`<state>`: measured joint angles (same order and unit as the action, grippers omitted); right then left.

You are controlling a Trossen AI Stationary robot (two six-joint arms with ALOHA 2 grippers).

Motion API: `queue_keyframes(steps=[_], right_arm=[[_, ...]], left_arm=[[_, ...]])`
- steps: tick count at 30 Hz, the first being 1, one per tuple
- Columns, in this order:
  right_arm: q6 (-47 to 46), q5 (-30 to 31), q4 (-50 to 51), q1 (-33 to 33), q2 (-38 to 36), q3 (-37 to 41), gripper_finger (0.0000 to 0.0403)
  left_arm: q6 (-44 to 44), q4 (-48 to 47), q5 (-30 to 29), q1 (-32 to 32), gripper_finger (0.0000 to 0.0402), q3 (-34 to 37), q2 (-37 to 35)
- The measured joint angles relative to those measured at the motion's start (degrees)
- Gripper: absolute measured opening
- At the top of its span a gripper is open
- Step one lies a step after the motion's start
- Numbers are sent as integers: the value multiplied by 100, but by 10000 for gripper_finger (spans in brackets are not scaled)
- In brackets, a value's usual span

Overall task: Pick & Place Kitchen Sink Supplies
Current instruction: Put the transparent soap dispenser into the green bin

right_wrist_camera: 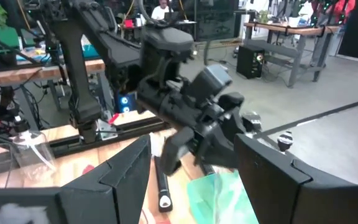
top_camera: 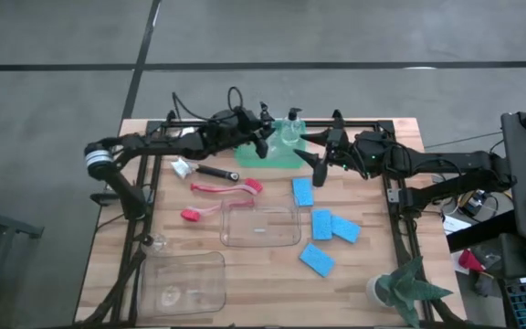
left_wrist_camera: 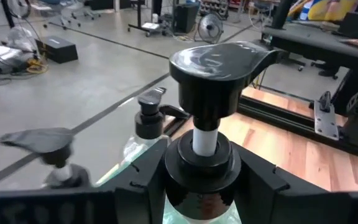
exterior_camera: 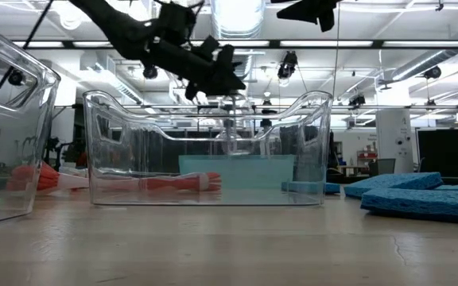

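Left gripper (top_camera: 261, 146) at bench's 12 o'clock, over green tray (top_camera: 249, 157), fingers closed round a pump bottle (left_wrist_camera: 202, 155) at the neck, prob. to lift it upright. Right gripper (top_camera: 320, 163) hangs nearby w/ fingers apart, holding nothing. Sponges (top_camera: 334, 227) lie toward 4 o'clock.

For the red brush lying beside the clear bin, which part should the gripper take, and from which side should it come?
Take the red brush at the middle of its slim handle, coming straight down from above. It lies flat on the table, and the handle is thin enough to fit between the fingers. The clear bin sits close on one side, so a side approach seems crowded.
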<state>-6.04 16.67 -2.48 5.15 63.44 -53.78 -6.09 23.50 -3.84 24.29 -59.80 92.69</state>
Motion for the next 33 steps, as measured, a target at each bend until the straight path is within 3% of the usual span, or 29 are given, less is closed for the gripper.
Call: queue_keyframes(steps=[6,16,21,28,33], right_arm=[[4,-1,214,-2,-35,2,224],[26,-4,238,-2,-22,7,224],[28,-8,279,-3,-22,13,224],[70,-11,273,-2,-22,24,224],[74,-11,274,-2,-22,24,224]], left_arm=[[2,27,29,-4,127,-446,558],[11,19,166,-4,142,-1040,1443],[13,72,244,-4,125,-1198,1614],[5,73,282,-13,142,-1204,1622],[-54,318,282,-26,127,-1192,1630]])
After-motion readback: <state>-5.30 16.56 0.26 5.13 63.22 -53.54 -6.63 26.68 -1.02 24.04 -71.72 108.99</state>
